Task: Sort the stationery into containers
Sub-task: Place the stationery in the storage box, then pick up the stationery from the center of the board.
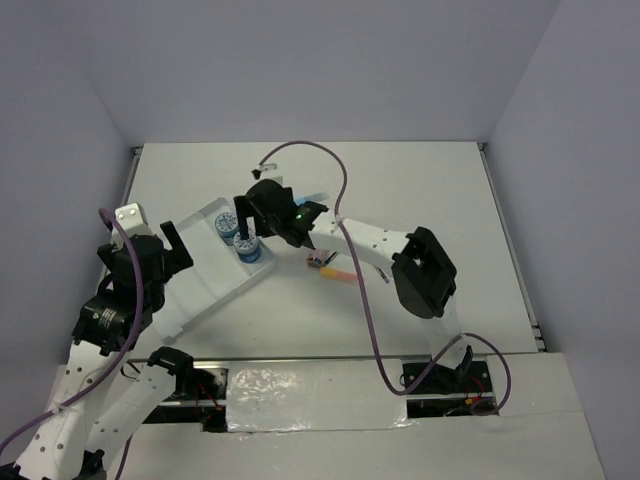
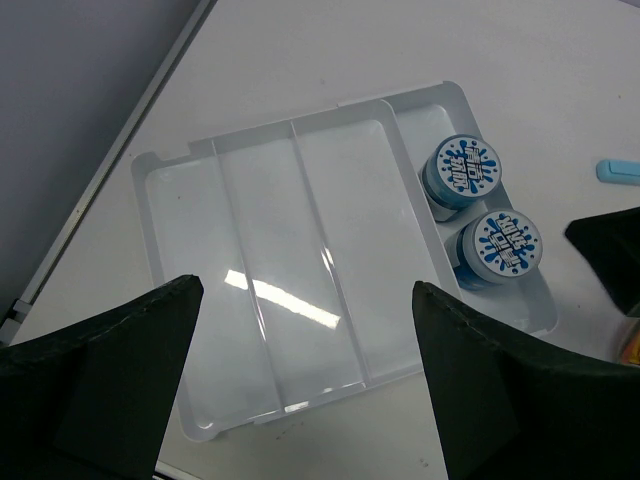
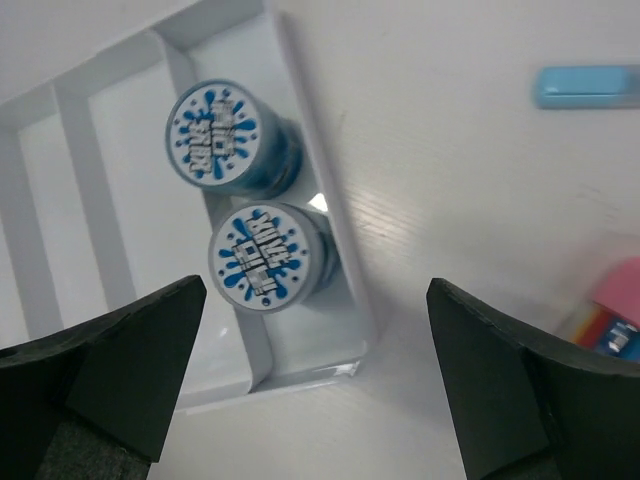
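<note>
The translucent-white tray (image 1: 205, 288) lies left of centre and shows in the left wrist view (image 2: 260, 270). Two blue rolls with white-patterned tops (image 1: 226, 222) (image 1: 247, 246) stand upright in its end compartment (image 3: 222, 132) (image 3: 265, 255) (image 2: 467, 170) (image 2: 503, 245). My right gripper (image 1: 250, 212) is open and empty, above the nearer roll and the tray's corner (image 3: 315, 390). My left gripper (image 1: 182, 246) is open and empty over the tray's empty long compartments (image 2: 305, 400). A light-blue bar (image 3: 585, 85) (image 2: 620, 170), a pink cylinder (image 1: 318, 261) (image 3: 620, 290) and an orange bar (image 1: 341, 274) lie on the table right of the tray.
Grey walls enclose the white table on three sides. The right arm's elbow (image 1: 422, 272) hangs over the table's middle right. A purple cable (image 1: 345, 200) loops above it. Something blurred red and blue (image 3: 600, 330) lies by the pink cylinder.
</note>
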